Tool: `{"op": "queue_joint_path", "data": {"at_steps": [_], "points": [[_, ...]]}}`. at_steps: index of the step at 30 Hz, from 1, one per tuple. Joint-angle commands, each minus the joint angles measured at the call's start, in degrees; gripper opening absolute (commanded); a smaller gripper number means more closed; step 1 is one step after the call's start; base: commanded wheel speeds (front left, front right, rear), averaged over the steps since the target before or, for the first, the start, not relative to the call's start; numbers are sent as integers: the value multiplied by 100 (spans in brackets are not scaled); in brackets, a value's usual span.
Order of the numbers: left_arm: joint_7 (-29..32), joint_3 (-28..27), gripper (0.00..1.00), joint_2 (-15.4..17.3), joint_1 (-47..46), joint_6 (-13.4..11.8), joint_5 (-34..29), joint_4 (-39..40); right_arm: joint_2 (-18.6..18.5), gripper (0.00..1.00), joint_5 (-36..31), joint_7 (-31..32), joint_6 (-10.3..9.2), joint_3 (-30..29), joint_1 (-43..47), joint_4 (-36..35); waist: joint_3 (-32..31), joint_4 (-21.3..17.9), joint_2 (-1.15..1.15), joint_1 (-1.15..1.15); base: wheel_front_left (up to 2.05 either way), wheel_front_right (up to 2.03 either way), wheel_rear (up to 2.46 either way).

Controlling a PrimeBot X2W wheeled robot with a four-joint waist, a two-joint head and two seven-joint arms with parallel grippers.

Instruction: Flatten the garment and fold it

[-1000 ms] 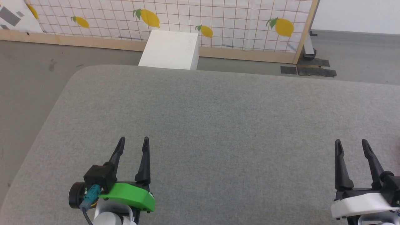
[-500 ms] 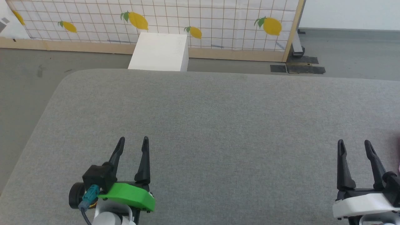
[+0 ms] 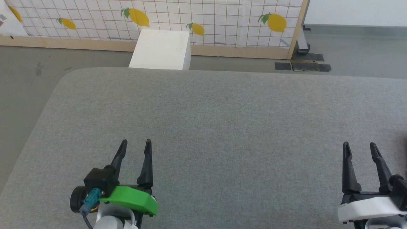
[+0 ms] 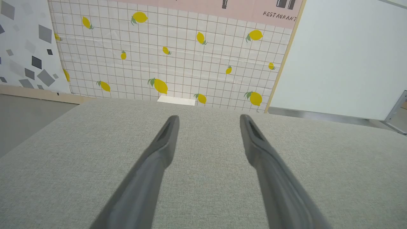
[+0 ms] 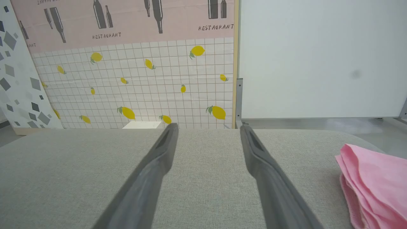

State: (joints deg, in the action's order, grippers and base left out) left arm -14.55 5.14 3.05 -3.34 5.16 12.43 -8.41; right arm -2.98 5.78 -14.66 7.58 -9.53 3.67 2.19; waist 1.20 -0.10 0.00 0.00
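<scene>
Right wrist view is showing the garment (image 5: 375,184) lying bunched on the grey pad (image 5: 63,165), at that view's right edge. I am holding the left gripper (image 3: 135,142) and right gripper (image 3: 358,145) spread wide and empty, probably readying a reach for it.

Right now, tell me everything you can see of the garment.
The garment is a light pink, thin cloth, bunched in several loose layers with soft folds, cut off by the right wrist view's lower right corner. It lies on the grey fabric surface, to the side of the open right gripper, which is clear of it.
</scene>
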Motion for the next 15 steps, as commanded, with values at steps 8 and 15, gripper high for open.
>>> {"op": "queue_joint_path", "data": {"at_steps": [8, 15], "points": [[13, -6, 0, 0, -1, 6, 12, -6, -1, 0, 42, 3, 0, 17, -1, 0, 6, 10, 0, 0, 0, 0, 0], [21, -2, 0, 0, -1, 6, 12, -5, -1, 0, 42, 5, 0, 16, -2, 0, 6, 10, 0, 0, 0, 0, 0]]}}
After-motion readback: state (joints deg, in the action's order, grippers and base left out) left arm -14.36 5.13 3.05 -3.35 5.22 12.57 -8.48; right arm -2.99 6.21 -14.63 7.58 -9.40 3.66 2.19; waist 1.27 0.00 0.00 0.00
